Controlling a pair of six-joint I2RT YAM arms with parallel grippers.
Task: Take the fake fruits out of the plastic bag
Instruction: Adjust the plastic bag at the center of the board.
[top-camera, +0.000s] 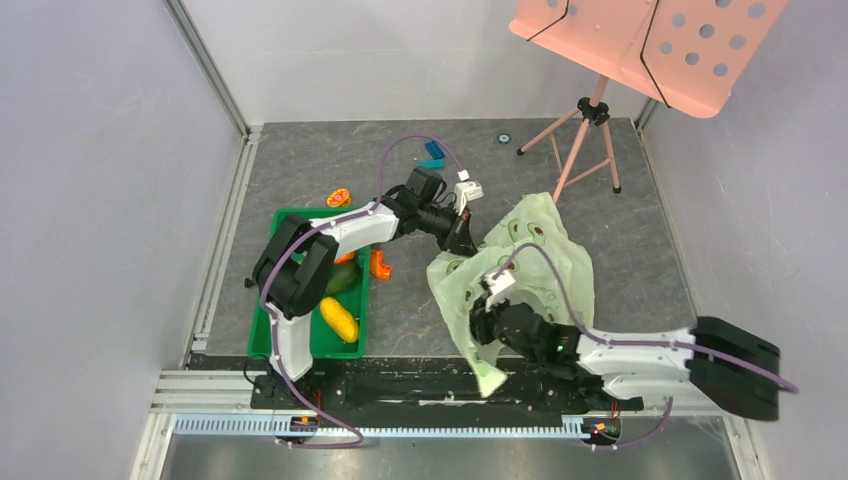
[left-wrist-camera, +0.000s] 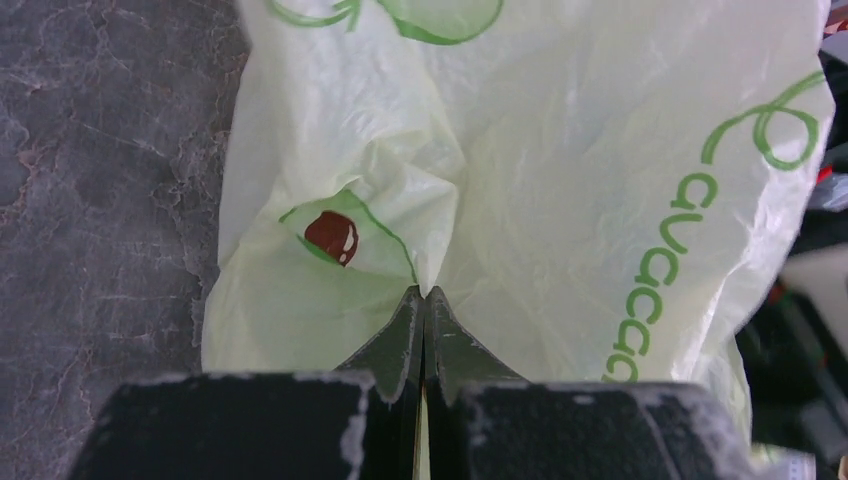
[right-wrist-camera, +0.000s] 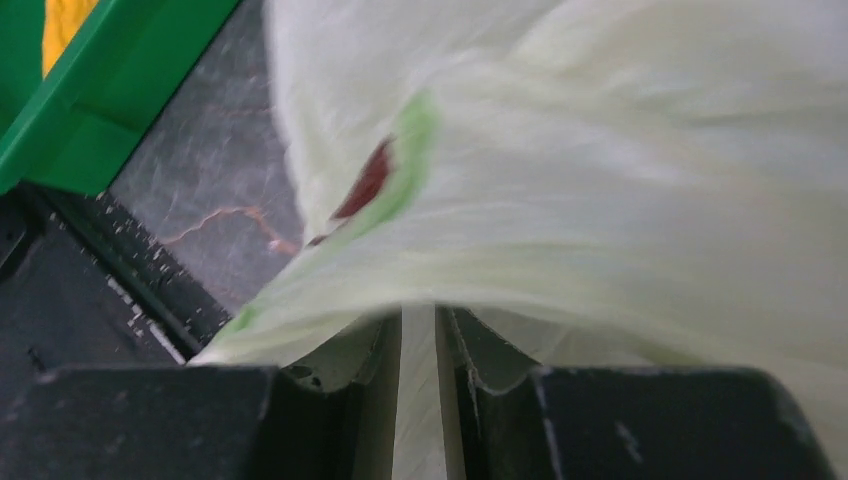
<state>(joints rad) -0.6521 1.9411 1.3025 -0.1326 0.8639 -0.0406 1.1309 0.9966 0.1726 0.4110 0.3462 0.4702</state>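
The bag (top-camera: 540, 265) is lying on the table (top-camera: 620, 215), to the right of the tray (top-camera: 262, 322) and apart from it. It is spreading between the two grippers. The left gripper (left-wrist-camera: 425, 293) is reaching over the tray to the far left edge of the bag. In the left wrist view its jaws are pressing together on a gathered fold of the thin film, and wrinkles are running out from that fold. A printed avocado half (left-wrist-camera: 335, 237) is showing just beside the fold.

The right gripper (right-wrist-camera: 420, 325) is working at the near left part of the bag, close to the black rail at the table edge. Its jaws are standing close with a narrow gap, and pale film is filling that gap and hanging over the fingertips. The right wrist view is blurred, so I cannot tell if the jaws are really pinching the film.

The yellow fruit (top-camera: 340, 320) and the dark green fruit (top-camera: 345, 281) are lying in the tray, near each other. The orange fruit (top-camera: 339, 197) is sitting on the table just behind the tray. I cannot tell if any fruit is inside the bag.

An orange curved piece (top-camera: 380, 266) is lying between the tray and the bag. Blue blocks (top-camera: 433, 153) are sitting far back, and a pink music stand (top-camera: 640, 45) is standing at the far right.
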